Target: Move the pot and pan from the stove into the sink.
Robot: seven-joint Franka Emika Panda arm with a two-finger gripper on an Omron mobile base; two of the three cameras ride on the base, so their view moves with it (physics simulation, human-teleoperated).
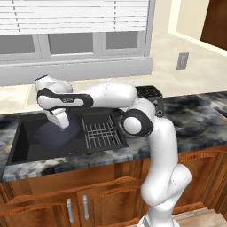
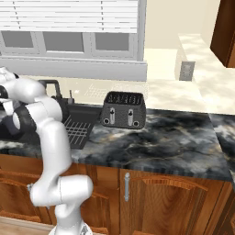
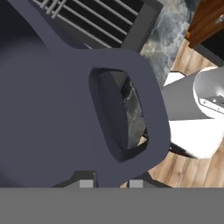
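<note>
The gripper (image 3: pixel 111 183) pinches the loop handle of the pot (image 3: pixel 52 109) at the bottom of the hand view. The pot hangs in the sink (image 1: pixel 26 146), left in the left base view. The marbled counter (image 2: pixel 156 142) carries a toaster (image 2: pixel 124 109) under a window (image 2: pixel 69 13).

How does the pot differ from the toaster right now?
Colour: the pot is blue-grey; the toaster is black.
Place: the pot is at the sink, its loop handle between the fingers; the toaster stands untouched on the counter, right of the sink.
Shape: the pot is round-walled; the toaster is boxy, with top slots and two front knobs.
Both are dark.
</note>
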